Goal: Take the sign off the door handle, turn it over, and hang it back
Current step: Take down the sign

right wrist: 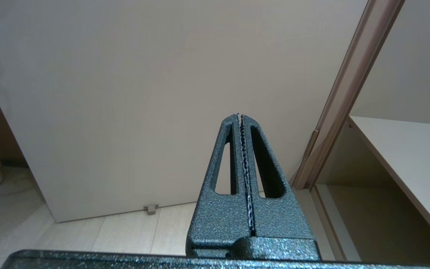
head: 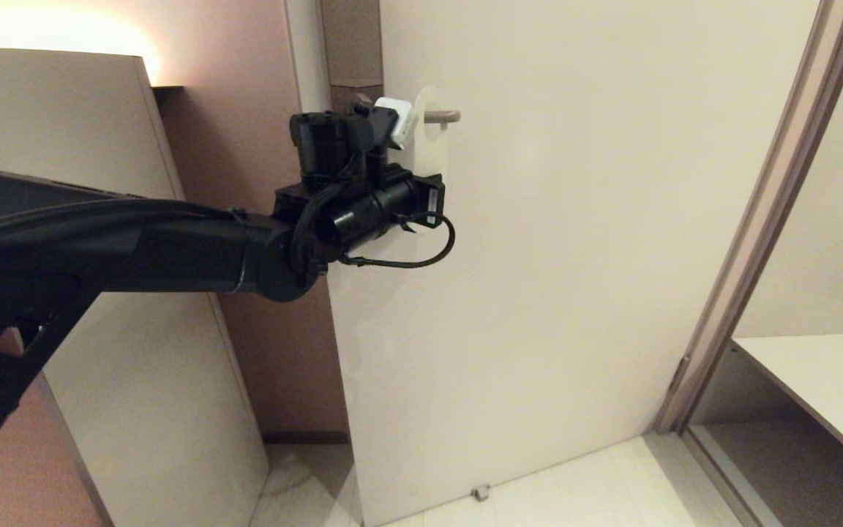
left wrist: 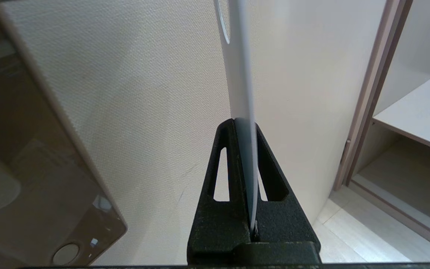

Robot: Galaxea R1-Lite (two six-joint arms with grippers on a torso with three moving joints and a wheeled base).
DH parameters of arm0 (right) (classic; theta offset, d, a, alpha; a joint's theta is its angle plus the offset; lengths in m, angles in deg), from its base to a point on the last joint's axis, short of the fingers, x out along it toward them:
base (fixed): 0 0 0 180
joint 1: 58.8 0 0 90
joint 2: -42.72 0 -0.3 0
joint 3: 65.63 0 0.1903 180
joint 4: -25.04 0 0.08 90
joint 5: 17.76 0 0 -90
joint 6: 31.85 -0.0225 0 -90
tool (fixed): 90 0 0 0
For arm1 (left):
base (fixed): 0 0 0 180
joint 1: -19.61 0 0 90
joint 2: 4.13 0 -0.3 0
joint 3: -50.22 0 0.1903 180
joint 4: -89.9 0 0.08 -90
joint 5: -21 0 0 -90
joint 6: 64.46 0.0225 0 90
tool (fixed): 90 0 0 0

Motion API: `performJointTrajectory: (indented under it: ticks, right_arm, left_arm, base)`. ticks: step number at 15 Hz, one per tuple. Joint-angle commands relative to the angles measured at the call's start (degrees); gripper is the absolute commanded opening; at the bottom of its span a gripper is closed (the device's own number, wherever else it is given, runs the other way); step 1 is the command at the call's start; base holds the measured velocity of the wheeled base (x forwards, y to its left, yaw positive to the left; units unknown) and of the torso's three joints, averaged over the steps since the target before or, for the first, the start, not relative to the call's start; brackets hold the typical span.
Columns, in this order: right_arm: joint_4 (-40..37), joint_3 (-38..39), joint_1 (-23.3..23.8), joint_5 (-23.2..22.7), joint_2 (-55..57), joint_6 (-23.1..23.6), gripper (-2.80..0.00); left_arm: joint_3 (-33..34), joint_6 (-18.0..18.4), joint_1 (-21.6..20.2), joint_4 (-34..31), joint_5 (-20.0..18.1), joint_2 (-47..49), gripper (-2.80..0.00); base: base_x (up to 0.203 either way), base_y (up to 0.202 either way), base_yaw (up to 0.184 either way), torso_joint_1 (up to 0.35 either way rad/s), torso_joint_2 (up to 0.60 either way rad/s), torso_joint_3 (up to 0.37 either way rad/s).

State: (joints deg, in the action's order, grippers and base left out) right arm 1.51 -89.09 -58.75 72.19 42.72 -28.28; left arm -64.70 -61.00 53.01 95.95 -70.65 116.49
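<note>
The left gripper (left wrist: 245, 123) pinches the sign (left wrist: 242, 74) edge-on, its 2 fingers (left wrist: 222, 164) pressed flat against both faces of the thin card with no gap showing. In the head view the left arm reaches in from 9 o'clock, its gripper (head: 421, 183) at the sign's (head: 425, 143) lower end, while the card's oval hole sits around the door handle (head: 442, 116) at the 12 o'clock end of the card. The face turned to the head camera is white; no lettering can be made out. The handle juts out horizontally from the pale door (head: 575, 256), near the door's left edge. The right gripper (right wrist: 242, 116) is out of the head view; its own wrist camera shows its 2 fingers closed together on nothing, pointed at the door (right wrist: 125, 93) with a shelf (right wrist: 405, 157) at 3 o'clock.
</note>
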Motion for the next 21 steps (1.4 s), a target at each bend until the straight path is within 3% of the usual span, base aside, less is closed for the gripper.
performJointTrajectory:
  ticks: [1, 21]
  right_arm:
    - [0.0, 0.0, 0.0, 0.0, 0.0, 0.0, -2.80]
    - [0.0, 0.0, 0.0, 0.0, 0.1, 0.0, -2.80]
  left_arm:
    - [-1.4, 0.2, 0.1, -0.8, 0.0, 0.8, -2.80]
    - [-10.8, 1.1, 1.4, -5.8, -0.4, 6.3, -2.80]
  base:
    - [0.000, 0.000, 0.000, 0.000, 0.00, 0.000]
    - [0.000, 0.000, 0.000, 0.000, 0.00, 0.000]
